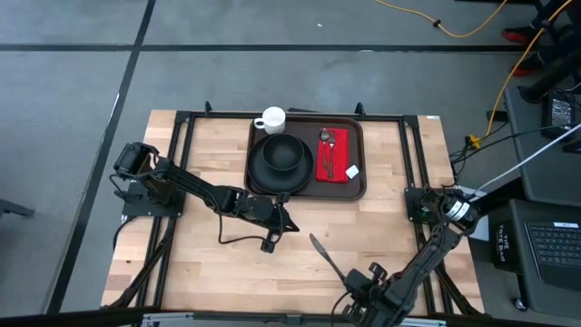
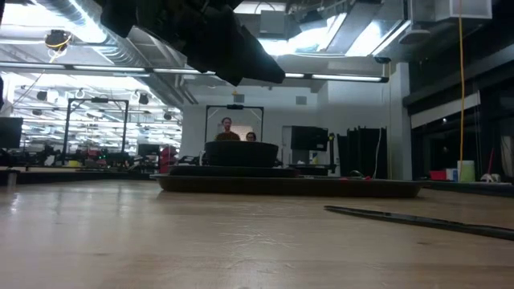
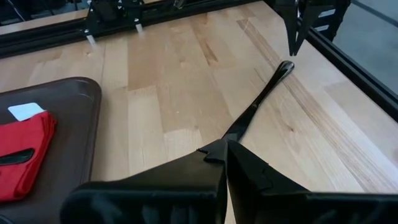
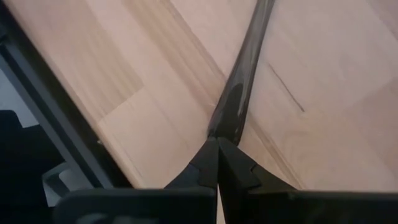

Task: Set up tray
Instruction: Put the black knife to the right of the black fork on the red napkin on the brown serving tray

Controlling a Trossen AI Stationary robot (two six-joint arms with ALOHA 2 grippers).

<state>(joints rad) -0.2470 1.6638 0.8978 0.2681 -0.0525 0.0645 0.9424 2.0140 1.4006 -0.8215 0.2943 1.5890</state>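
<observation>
Dark utensil (image 1: pixel 324 254) on table, closed right claw (image 1: pixel 349 283) near, tray (image 1: pixel 359 186) beyond

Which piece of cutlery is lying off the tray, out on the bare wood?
The long dark utensil, alone on the wooden table near the right gripper. The other cutlery rests on the red napkin inside the dark brown plastic tray.

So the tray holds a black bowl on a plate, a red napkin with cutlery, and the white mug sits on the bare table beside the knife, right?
Not quite. The high view shows the white mug at the tray's far corner, next to the black bowl, well away from the knife, which lies alone on the table. The rest is right, including the red napkin.
</observation>
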